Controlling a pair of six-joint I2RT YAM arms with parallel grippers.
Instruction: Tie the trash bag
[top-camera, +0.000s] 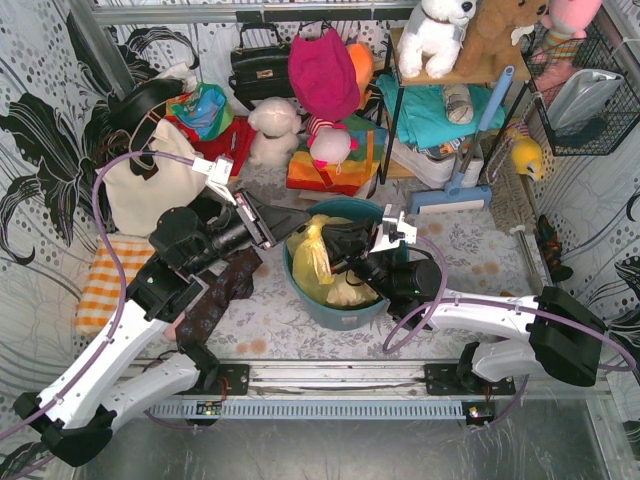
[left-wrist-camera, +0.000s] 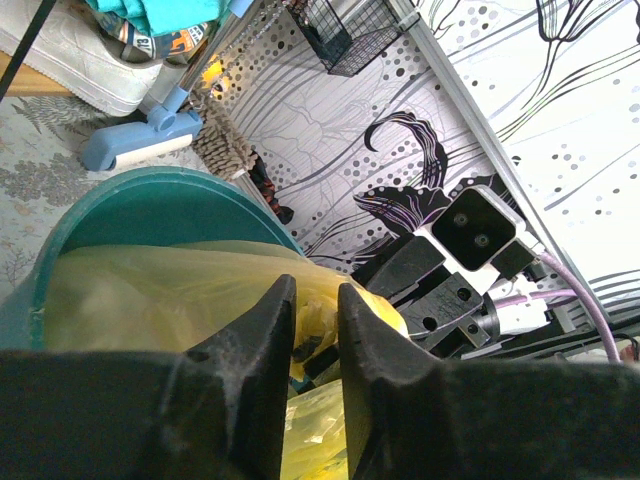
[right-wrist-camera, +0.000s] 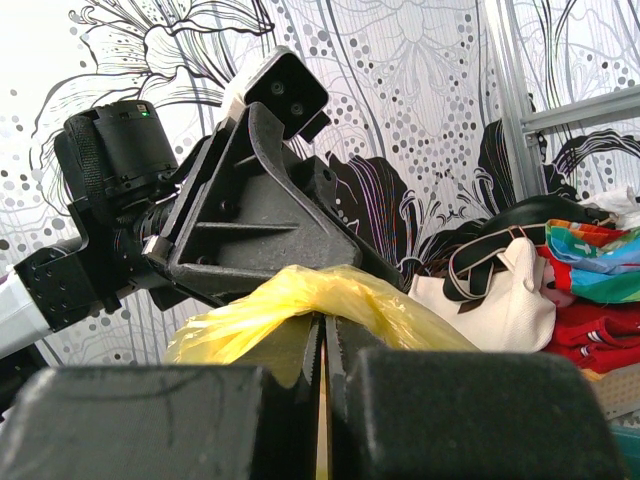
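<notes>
Trash bag (top-camera: 312, 262) sits inside teal bin (top-camera: 340, 312), top bunched up above the rim — R gripper (right-wrist-camera: 322, 330) clamped tight on a yellow fold, L gripper (left-wrist-camera: 315, 295) narrow at the film — hold unclear.

top external: I look down from above and behind both arm bases, whole bench (top-camera: 300, 325).
left wrist: close, facing right arm (left-wrist-camera: 440, 290).
right wrist: close, facing left arm (right-wrist-camera: 250, 200).
shared: trash bag (right-wrist-camera: 300, 300).

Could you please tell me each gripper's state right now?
Left gripper: narrowly open at the thin translucent yellow plastic trash bag; grip cannot be told.
Right gripper: shut on that bag.
</notes>
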